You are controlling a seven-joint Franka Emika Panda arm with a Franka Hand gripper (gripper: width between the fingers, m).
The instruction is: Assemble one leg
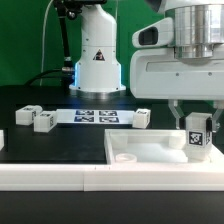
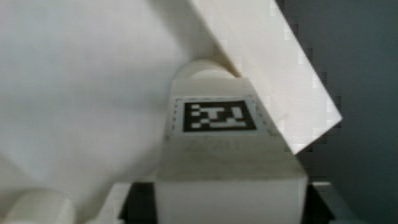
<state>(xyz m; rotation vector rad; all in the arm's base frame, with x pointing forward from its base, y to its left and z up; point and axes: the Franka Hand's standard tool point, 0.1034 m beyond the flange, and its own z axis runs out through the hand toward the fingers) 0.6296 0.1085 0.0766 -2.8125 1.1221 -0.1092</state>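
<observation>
A robot arm's jaws are clenched on the leg — a small white block with a black-and-white tag; it hangs upright over the near right corner of the white tabletop on the black table, likely lined up for attaching; three more legs wait behind.

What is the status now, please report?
Gripper shut on the leg, tag facing the camera. Leg held over the tabletop near its corner. Nothing in the way; three spare legs back on the table.

Marker board on black table
</observation>
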